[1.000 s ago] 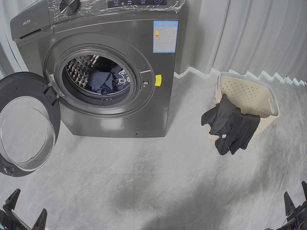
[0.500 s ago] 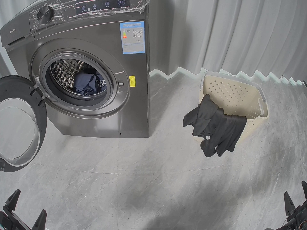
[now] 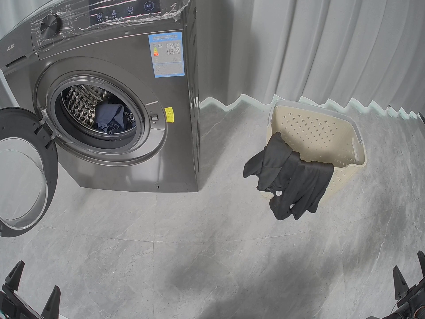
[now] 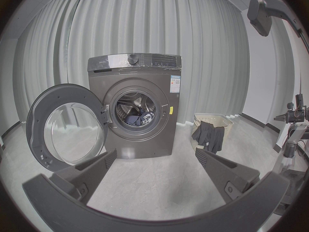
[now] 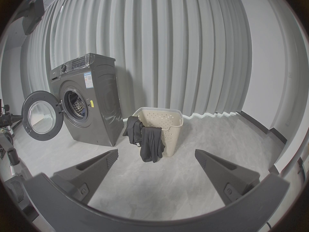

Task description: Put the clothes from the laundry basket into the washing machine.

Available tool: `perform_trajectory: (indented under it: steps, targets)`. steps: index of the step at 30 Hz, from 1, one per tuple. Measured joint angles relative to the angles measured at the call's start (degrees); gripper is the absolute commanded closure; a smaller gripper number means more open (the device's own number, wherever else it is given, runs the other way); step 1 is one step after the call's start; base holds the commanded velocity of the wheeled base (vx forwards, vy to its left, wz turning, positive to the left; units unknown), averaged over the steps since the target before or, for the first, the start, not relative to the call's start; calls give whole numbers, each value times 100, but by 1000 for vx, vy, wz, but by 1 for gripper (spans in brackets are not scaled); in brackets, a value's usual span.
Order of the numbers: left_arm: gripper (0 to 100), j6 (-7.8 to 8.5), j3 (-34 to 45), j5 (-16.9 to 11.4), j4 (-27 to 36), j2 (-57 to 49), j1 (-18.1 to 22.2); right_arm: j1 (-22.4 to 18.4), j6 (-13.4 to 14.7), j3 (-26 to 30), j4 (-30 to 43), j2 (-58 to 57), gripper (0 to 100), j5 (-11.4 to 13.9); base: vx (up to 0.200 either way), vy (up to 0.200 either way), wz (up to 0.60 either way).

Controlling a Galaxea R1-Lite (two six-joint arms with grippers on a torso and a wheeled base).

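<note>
A grey front-loading washing machine (image 3: 133,125) stands at the left with its round door (image 3: 22,173) swung open. Dark blue clothes (image 3: 110,117) lie inside the drum. To the right stands a cream laundry basket (image 3: 323,138) with a black garment (image 3: 287,178) draped over its near rim and hanging outside. My left gripper (image 3: 33,291) is low at the near left, open and empty. At the near right my right gripper (image 3: 411,275) is also open and empty. Both are far from the basket, which also shows in the right wrist view (image 5: 162,121).
Grey curtains (image 3: 310,36) hang behind the machine and basket. The grey tiled floor (image 3: 212,253) between me and the basket is bare. The open door juts out over the floor at the far left.
The head camera has turned to the right, so the washing machine and basket sit further left in the picture. Both grippers have moved along with the view, still open.
</note>
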Motion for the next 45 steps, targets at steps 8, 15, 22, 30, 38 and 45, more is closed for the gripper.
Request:
perform_trajectory:
  steps: [8, 15, 22, 30, 38, 45]
  targets:
    - [0, -37, 0, -44, -5, 2, 0, 0, 0, 0, 2, 2, 0, -2, 0, -200, 0]
    - [0, -79, 0, -99, -16, 5, -4, 2, 0, 0, -5, 5, 0, -2, 0, -143, 0]
    - [0, -149, 0, -293, -27, 9, 0, 5, 0, 0, 2, 6, 0, -2, 0, 0, 0]
    - [0, -188, 0, -196, -21, 9, -4, 2, 2, 0, -2, 9, 0, -2, 0, -50, 0]
    - [0, -179, 0, -143, -16, 11, 0, -4, 0, 0, 0, 11, 0, -2, 0, -175, 0]
    - [0, -177, 0, -222, -13, 13, -1, 0, 0, 0, 0, 13, 0, -2, 0, 0, 0]
